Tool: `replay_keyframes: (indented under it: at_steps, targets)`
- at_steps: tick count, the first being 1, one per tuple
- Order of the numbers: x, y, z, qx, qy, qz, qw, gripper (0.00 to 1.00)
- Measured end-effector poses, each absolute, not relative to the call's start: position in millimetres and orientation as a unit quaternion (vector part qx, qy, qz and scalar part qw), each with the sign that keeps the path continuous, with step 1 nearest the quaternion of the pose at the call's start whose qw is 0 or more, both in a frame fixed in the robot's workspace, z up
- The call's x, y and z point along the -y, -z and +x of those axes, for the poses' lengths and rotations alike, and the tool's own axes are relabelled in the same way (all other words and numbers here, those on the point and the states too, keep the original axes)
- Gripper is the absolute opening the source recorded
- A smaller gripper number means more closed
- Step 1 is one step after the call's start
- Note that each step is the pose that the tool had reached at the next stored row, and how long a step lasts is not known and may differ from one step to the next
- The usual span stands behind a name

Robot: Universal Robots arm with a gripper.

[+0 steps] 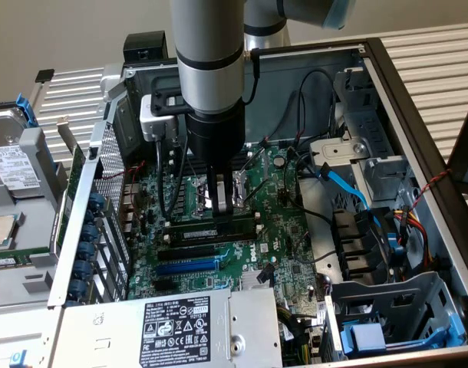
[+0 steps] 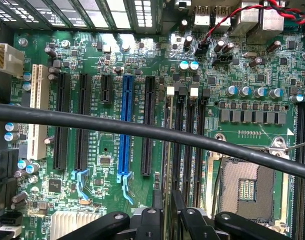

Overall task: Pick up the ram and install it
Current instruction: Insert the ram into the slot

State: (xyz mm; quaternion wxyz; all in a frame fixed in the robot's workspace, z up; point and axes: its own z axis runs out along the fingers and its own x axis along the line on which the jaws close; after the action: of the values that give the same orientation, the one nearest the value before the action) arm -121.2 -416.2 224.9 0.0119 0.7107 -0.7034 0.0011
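Well off to the exterior view's left of your fingers (image 1: 222, 205), a hard drive (image 1: 8, 165) lies outside the open computer case (image 1: 418, 146), on the slatted desk (image 1: 73, 84). Closer to the fingers on that same side, a row of blue clips (image 1: 88, 245) lines the case's card brackets.

Your arm (image 1: 211, 69) comes straight down into the case. The fingers hang over the green motherboard (image 1: 284, 230), right above the long black memory slots (image 2: 190, 150).

The ram (image 2: 168, 165) stands on edge in one of those slots, directly beneath the fingers. In the wrist view its thin upper edge runs out from between the two fingertips. You have the fingers slightly spread, one on each side of that edge. A slim gap shows on either side, so they are not pinching it.

A black cable (image 2: 142, 131) crosses in front of the board, just beyond the fingers in the wrist view. The blue slot (image 1: 186, 267) lies parallel to the ram, well apart from the fingers. The bare processor socket (image 2: 247, 187) sits near the fingers on the other side of the memory slots. The grey power supply (image 1: 142, 330) lies past the blue slot from the fingers.

To the exterior view's right of the fingers, a blue flat cable (image 1: 345, 188) runs down toward the drive cage (image 1: 387, 307).
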Motion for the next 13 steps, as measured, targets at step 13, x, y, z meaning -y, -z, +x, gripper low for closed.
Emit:
replay_keyframes:
  at_steps: [13]
  targets:
    - [416, -251, -122, 0.703, -0.001, 0.711, 0.012, 0.22]
